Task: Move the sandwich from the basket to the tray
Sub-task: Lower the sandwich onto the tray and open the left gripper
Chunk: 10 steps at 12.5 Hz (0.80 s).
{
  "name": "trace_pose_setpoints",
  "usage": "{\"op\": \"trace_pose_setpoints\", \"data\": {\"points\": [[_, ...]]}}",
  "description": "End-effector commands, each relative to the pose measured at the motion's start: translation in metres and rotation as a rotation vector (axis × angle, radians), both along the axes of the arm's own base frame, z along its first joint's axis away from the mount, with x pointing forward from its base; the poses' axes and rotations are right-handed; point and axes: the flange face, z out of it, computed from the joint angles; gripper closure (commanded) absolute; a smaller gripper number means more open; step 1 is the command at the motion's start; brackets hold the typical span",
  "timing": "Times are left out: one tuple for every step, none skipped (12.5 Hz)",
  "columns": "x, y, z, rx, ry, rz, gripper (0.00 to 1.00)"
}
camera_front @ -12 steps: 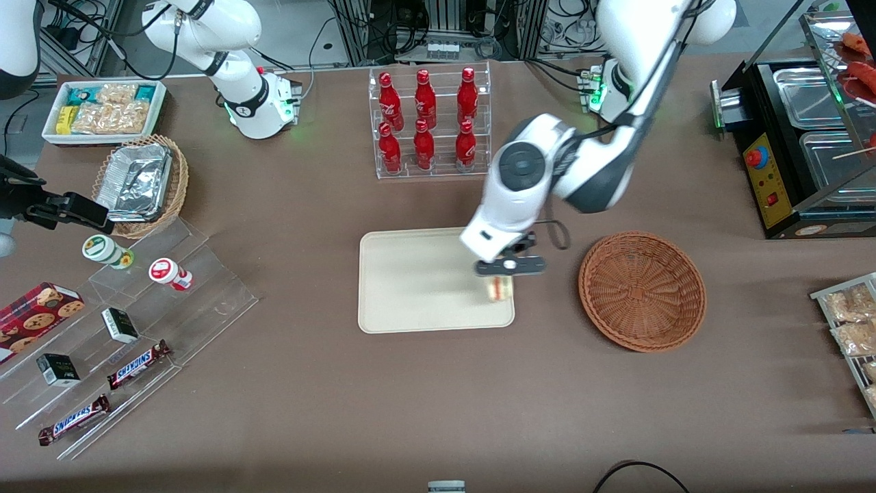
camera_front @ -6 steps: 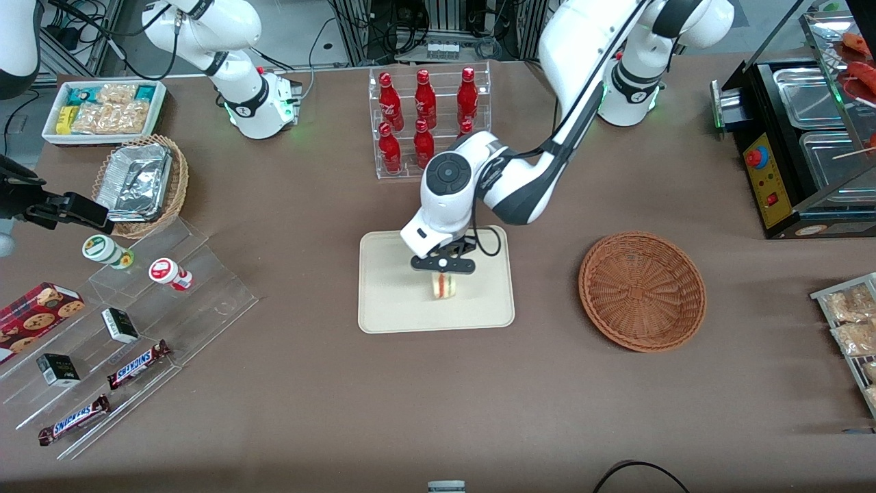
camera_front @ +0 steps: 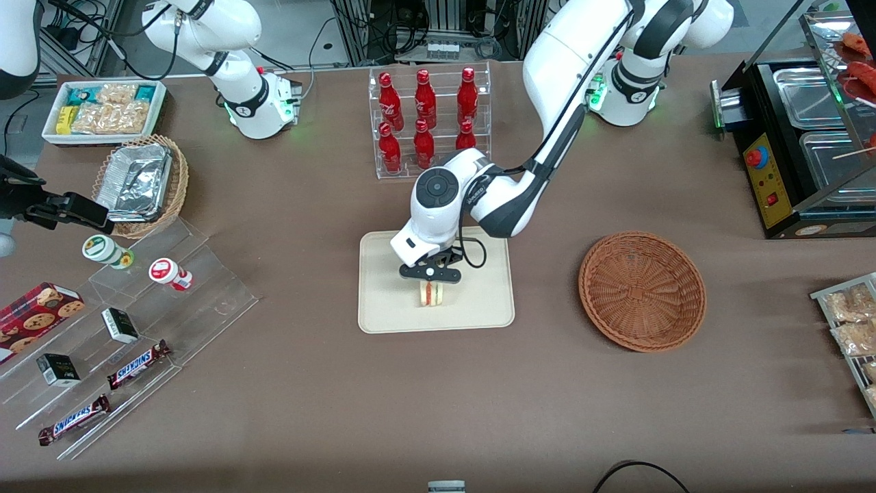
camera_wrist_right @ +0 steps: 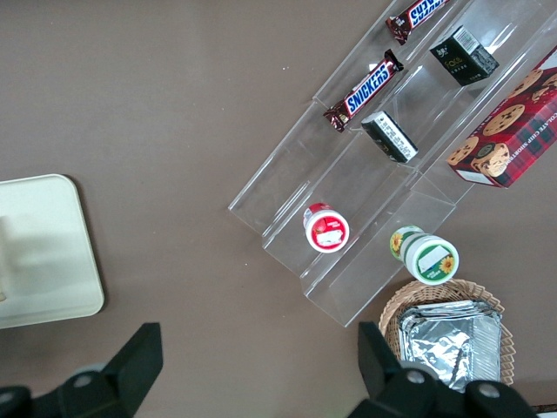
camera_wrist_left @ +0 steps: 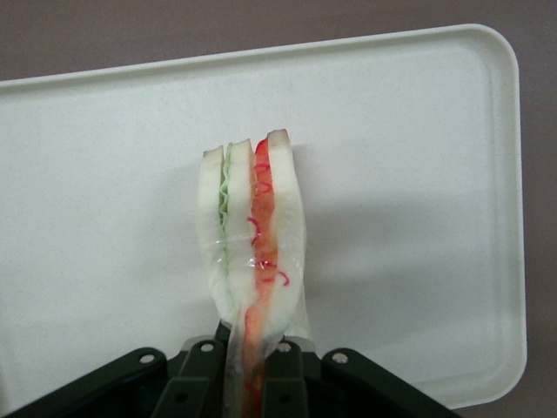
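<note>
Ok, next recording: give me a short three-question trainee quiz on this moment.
1. True or false: the sandwich lies in the basket.
2. The end effector is: A) open beside the basket, B) shut on the sandwich above the tray, C) open above the bottle rack.
3. Fill in: the reddish-brown basket holds ____.

Key: 1 false; 2 B; 3 nothing.
</note>
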Motion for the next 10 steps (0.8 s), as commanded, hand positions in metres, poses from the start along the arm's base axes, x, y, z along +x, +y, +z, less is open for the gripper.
{"op": "trace_pose_setpoints", "data": {"points": [[0.001, -0.005, -0.006, 0.022, -0.015, -0.024, 0.98], [-0.001, -0.007, -0.015, 0.045, -0.025, -0.044, 0.97], [-0.001, -0.006, -0.02, 0.056, -0.026, -0.047, 0.94], [-0.002, -0.007, -0.022, 0.057, -0.025, -0.048, 0.86], [-0.005, -0.008, -0.023, 0.059, -0.023, -0.051, 0.42], [-0.009, -0.012, -0.023, 0.06, -0.024, -0.058, 0.1], [-0.009, -0.012, -0.021, 0.058, -0.026, -0.055, 0.01], [-0.009, -0.013, -0.016, 0.053, -0.029, -0.052, 0.01], [-0.007, -0.012, -0.01, 0.047, -0.032, -0.045, 0.01], [-0.004, -0.011, 0.001, 0.036, -0.042, -0.032, 0.0]]}}
